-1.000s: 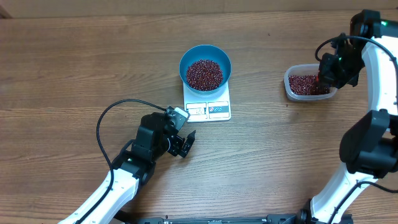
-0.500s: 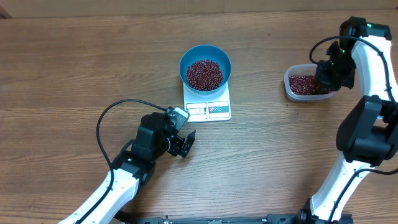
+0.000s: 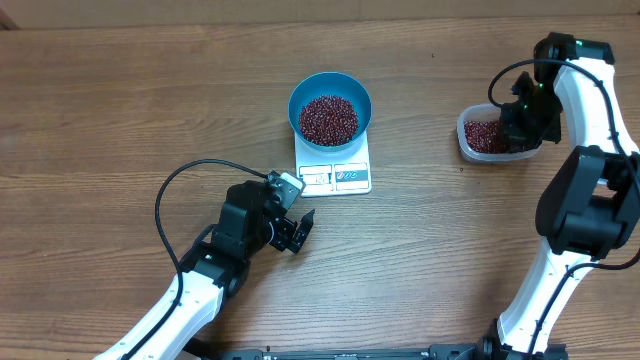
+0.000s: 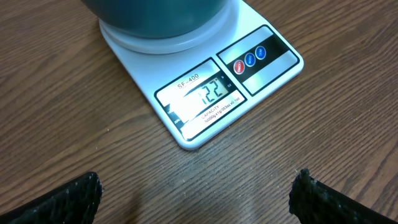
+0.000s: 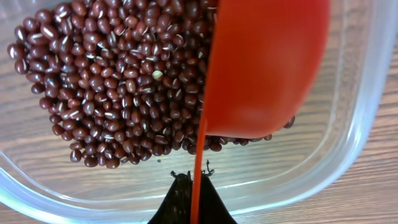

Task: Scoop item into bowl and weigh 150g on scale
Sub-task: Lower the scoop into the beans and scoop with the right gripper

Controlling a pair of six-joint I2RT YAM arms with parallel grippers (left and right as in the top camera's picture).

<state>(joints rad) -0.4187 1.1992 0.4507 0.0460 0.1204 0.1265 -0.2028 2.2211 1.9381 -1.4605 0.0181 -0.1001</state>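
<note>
Refill step: right gripper (image 5: 189, 186) clamped on scoop (image 5: 261, 68), dipped in beans (image 5: 118, 81) in tub (image 5: 348, 143) (desk's right edge); next, carry level to bowl (image 3: 296, 100) on scale (image 4: 205, 93); left gripper (image 3: 295, 232) wide open, empty

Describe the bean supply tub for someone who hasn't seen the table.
On the wooden table, look right of the white scale. The tub sits there, a red scoop dipped in. Unlike the teal bowl, it's clear, rounded-rectangular and off the scale.
</note>
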